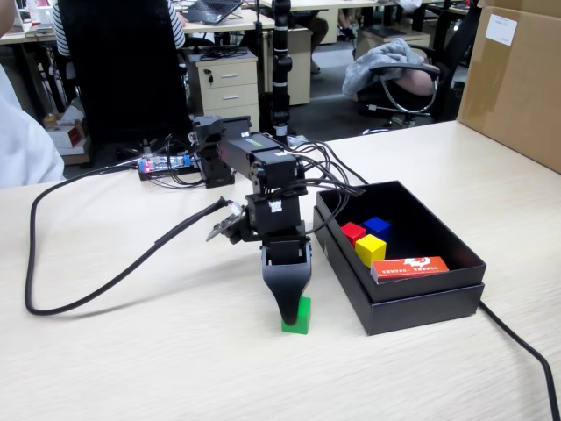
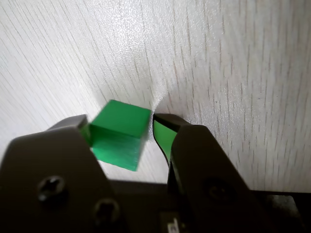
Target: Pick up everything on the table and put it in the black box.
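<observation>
On the table [image 1: 131, 368] the green cube [image 1: 301, 317] [image 2: 119, 133] rests between my gripper's jaws. The gripper [image 1: 289, 317] [image 2: 121, 120] points straight down and straddles it. In the wrist view the left jaw touches the cube and a thin gap shows at the right jaw, so the gripper is open around it. To the right in the fixed view stands the black box [image 1: 421, 307]. It holds the red cube [image 1: 352, 231], the blue cube [image 1: 377, 225] and the yellow cube [image 1: 370, 249].
An orange-red card [image 1: 409, 267] lies inside the box at its front. A thick black cable [image 1: 88, 289] loops across the table's left side. A brown carton [image 1: 517, 79] stands at the back right, and another cable [image 1: 526, 351] runs from the box's right corner.
</observation>
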